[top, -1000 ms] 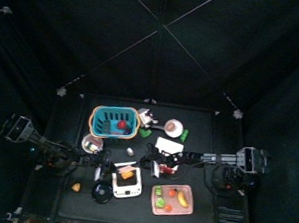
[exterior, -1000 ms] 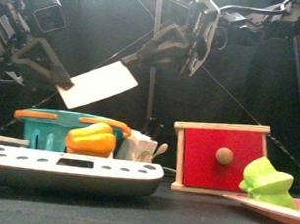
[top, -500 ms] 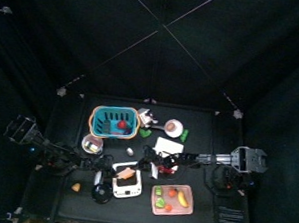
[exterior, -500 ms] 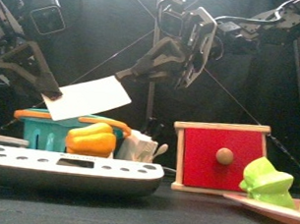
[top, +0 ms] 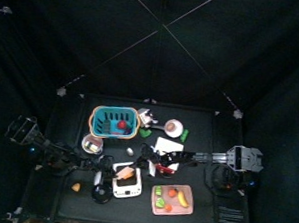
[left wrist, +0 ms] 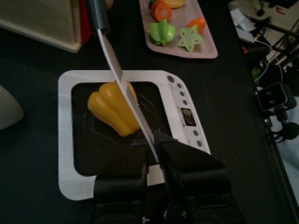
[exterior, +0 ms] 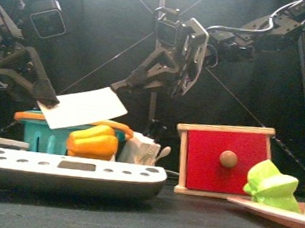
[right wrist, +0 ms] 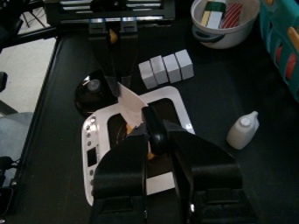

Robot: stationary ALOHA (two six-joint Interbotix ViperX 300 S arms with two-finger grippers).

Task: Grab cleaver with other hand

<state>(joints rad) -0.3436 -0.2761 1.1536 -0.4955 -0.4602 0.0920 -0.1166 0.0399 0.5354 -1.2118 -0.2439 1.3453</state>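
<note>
Open air surrounds the raised cleaver [exterior: 86, 108]; below it the teal basket [exterior: 63, 130] and, seemingly, the yellow pepper [exterior: 94, 140] crowd the surface.

Black curtains are swallowing most of the light, so the top view is reading very dim, with the small table [top: 130, 172] sitting as the only lit patch in the middle and its things small but still resolvable. In the front view, light is falling from above and catching the cleaver [exterior: 86, 108], whose pale blade is glowing almost blown out against the dark backdrop. The near white device [exterior: 70, 169] is looking soft and out of focus. In the left wrist view the pink tray [left wrist: 181, 33] is showing bright, while the table's far edge is sinking into shadow.
</note>
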